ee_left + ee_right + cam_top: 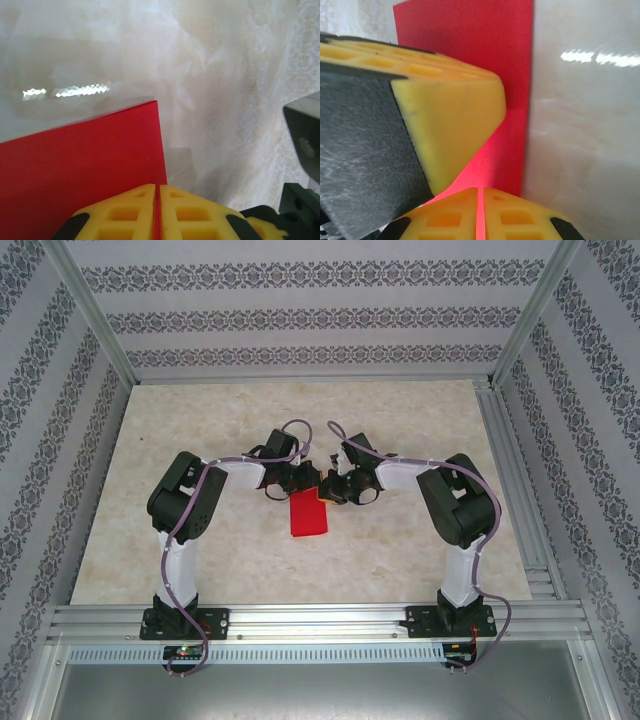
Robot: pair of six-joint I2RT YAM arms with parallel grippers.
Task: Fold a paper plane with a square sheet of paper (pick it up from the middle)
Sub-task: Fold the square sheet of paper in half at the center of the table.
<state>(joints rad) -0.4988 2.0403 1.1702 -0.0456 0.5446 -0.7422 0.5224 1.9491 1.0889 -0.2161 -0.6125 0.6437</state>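
Note:
The red sheet of paper (308,516) is a flat rectangle lying on the middle of the marble table (200,540). Both grippers meet at its far edge. My left gripper (304,481) is shut on that edge; in the left wrist view its yellow jaws (157,189) pinch a thin red strip, with the sheet (85,160) spreading away to the left. My right gripper (335,488) is shut on the same edge right beside it. The right wrist view has the paper (485,60) running between its jaws (481,191), with a left gripper's yellow finger (450,125) close in front.
The two arms arch inward from their bases (180,620) (450,618) at the near edge. Patterned walls and metal frame posts (90,310) enclose the table. A dark part of the right arm (305,140) sits at the right of the left wrist view.

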